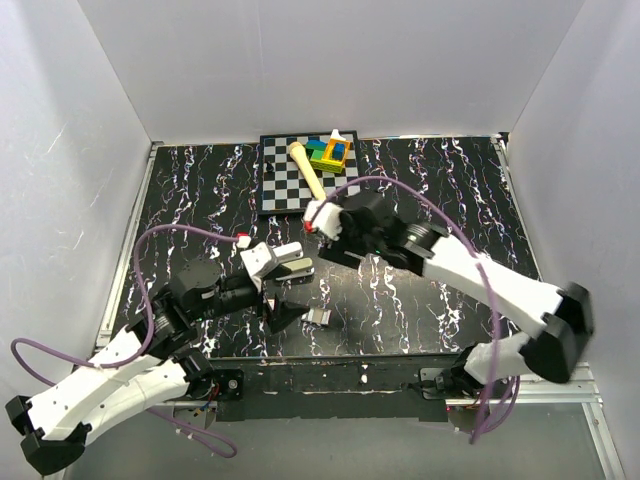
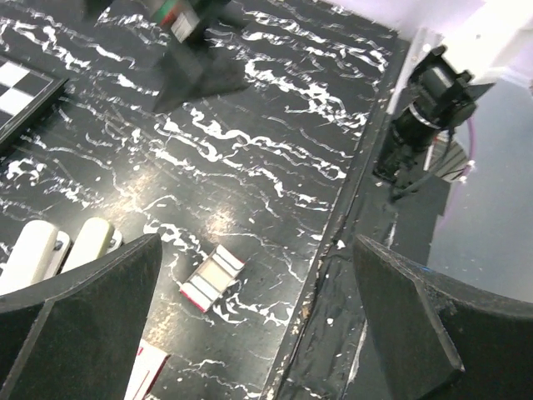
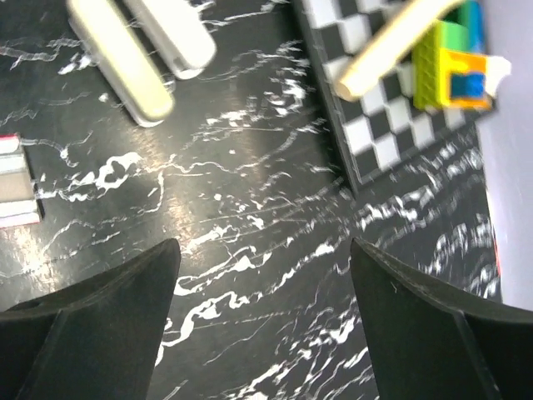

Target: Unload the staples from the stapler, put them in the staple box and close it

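The staples do not show (probably they sit inside). Two closed cream staplers lie side by side on the worktop [image 1: 420, 300], their long axes running roughly left to right. The left jaws [image 2: 258, 242] hang wide open and empty just on the staplers' near side, with the stapler ends beside their left finger. The right jaws [image 3: 265, 246], also wide and empty, stand just to the staplers' right. Both are near, and a small box [image 1: 320, 317] lies below the left jaws.

The black marbled table [image 1: 430, 300] carries a checkerboard [image 1: 285, 195], two closed cream staplers [image 3: 125, 62] and a red-and-white box [image 2: 212, 277].
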Controlling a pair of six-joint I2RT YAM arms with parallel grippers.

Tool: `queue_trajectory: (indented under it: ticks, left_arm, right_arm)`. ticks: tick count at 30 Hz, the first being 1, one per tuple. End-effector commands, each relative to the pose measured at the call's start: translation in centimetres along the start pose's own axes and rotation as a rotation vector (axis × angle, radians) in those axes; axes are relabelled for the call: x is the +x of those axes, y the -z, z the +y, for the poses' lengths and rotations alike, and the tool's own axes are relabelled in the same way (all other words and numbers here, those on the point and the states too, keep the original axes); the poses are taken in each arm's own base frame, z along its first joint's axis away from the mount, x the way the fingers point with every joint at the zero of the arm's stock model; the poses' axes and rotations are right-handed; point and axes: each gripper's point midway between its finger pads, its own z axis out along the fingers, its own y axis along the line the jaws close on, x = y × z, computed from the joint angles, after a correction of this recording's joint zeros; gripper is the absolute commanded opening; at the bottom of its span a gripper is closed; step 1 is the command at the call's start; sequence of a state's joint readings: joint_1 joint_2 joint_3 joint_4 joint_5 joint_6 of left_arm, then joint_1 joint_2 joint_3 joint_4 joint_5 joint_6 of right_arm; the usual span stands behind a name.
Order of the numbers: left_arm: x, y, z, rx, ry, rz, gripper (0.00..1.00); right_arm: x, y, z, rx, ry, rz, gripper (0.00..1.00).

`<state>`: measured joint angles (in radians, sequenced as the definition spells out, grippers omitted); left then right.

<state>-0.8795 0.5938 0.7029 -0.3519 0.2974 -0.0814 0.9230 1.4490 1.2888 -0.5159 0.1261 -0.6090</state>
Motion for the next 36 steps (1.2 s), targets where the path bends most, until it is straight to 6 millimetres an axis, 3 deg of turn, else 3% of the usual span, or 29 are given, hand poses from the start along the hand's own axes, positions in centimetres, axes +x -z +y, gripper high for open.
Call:
queue_trajectory:
  ticks: [1,3,7,11,15,19,26,36]
  left_arm:
    - [-1.0,-0.2,2.5,-0.13,-0.043,0.051,0.98]
    - [-1.4,-0.5,3.9,-0.203,-0.06,0.077,0.98]
    - [-1.4,-1.8,5.7,-0.258,-0.104,0.158,0.98]
    - [0.5,-4.2,7.2,-0.252,-0.122,0.285,0.98]
    - [2.4,-6.3,8.2,-0.195,-0.155,0.366,0.98]
    - [4.7,-7.7,9.1,-0.048,-0.127,0.446,0.98]
    - [8.9,-9.2,11.9,0.005,-0.072,0.563,0.98]
    - [13.1,-10.6,14.5,-0.041,-0.068,0.639,0.94]
  right_arm:
    - [-1.2,6.1,-4.7,0.338,-0.388,-0.175,0.91]
    - [0.1,8.0,-4.6,0.365,-0.512,-0.136,0.91]
    - [1.1,9.8,-1.2,0.226,-0.602,-0.118,0.92]
    - [2.0,10.8,1.1,0.18,-0.672,-0.211,0.92]
    - [3.1,11.7,2.6,0.142,-0.702,-0.197,0.91]
    - [3.8,11.5,4.0,0.098,-0.731,-0.171,0.88]
    - [3.9,9.8,6.5,-0.004,-0.756,-0.164,0.86]
    - [2.8,9.3,7.2,-0.065,-0.734,-0.161,0.84]
